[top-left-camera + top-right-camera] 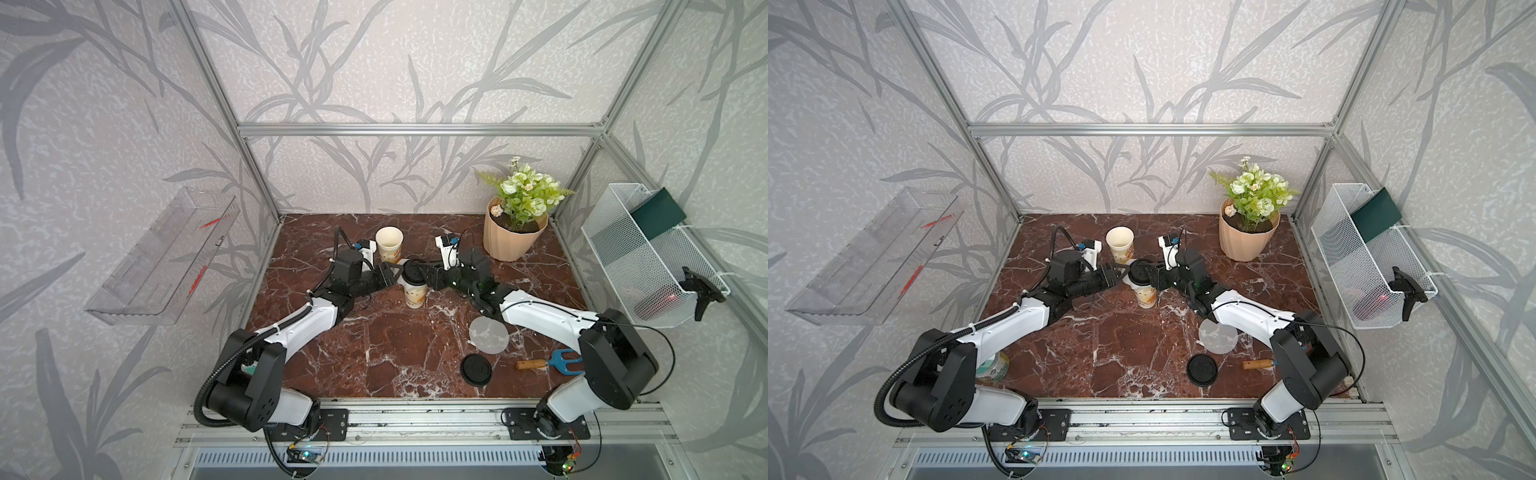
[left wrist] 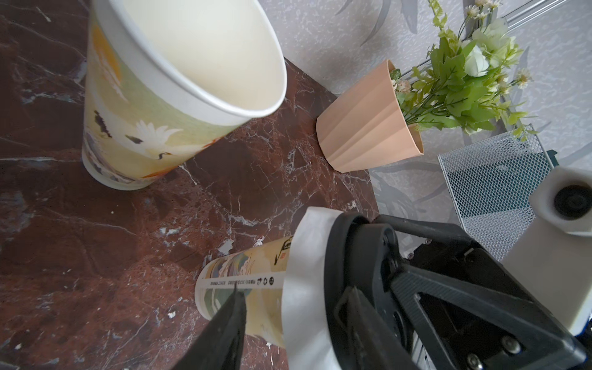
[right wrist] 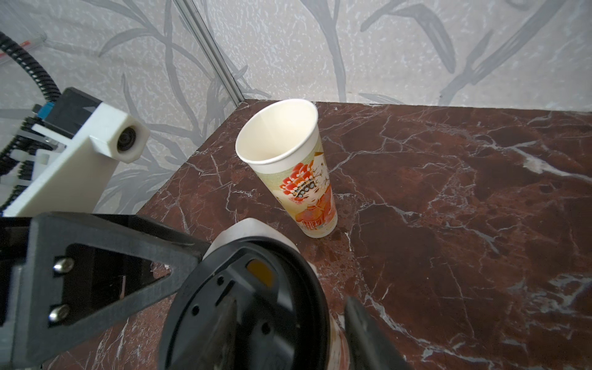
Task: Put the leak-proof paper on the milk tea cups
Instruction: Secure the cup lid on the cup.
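One milk tea cup (image 1: 414, 296) stands mid-table with leak-proof paper (image 2: 304, 262) draped over its rim and a black lid (image 1: 413, 274) on top. My left gripper (image 1: 397, 277) is rolled on its side at the cup's left. One finger lies across the lid and the other against the cup wall (image 2: 253, 282). My right gripper (image 3: 290, 299) grips the lid (image 3: 205, 288) from the right, one finger on top and one outside the rim. The other cup (image 1: 389, 244) stands open behind. A loose paper disc (image 1: 488, 335) lies front right.
A spare black lid (image 1: 476, 370) and a blue hand fork with a wooden handle (image 1: 544, 363) lie near the front right. A peach plant pot (image 1: 513, 237) stands back right. A wire basket (image 1: 648, 257) and a clear shelf (image 1: 162, 257) hang on the side walls.
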Available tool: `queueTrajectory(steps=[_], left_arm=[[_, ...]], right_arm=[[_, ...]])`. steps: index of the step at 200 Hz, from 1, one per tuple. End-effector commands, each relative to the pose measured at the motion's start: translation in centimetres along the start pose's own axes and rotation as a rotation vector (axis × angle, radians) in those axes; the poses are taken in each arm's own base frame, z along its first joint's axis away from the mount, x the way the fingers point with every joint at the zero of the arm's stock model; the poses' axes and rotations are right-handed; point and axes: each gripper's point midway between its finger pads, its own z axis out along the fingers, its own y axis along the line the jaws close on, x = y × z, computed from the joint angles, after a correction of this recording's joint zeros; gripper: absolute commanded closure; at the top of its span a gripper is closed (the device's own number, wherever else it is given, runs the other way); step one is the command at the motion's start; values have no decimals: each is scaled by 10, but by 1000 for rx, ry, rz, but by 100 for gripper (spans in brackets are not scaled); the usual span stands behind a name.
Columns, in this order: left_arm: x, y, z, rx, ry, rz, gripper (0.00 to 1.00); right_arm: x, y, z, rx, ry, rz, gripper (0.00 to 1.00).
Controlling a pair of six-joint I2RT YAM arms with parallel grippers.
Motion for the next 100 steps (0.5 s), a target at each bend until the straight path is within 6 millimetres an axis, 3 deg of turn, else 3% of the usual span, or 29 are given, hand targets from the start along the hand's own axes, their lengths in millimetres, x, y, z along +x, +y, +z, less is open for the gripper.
queueTrajectory(steps=[1, 54, 100], left_arm=[[44, 46, 6, -127, 117, -76, 51], [84, 83, 20, -170, 212, -161, 56], [97, 97, 19, -209, 242, -167, 59]], right_arm=[[91, -35, 1, 108, 298, 5, 46], [97, -37, 2, 112, 314, 3, 47], [96, -37, 2, 117, 315, -1, 48]])
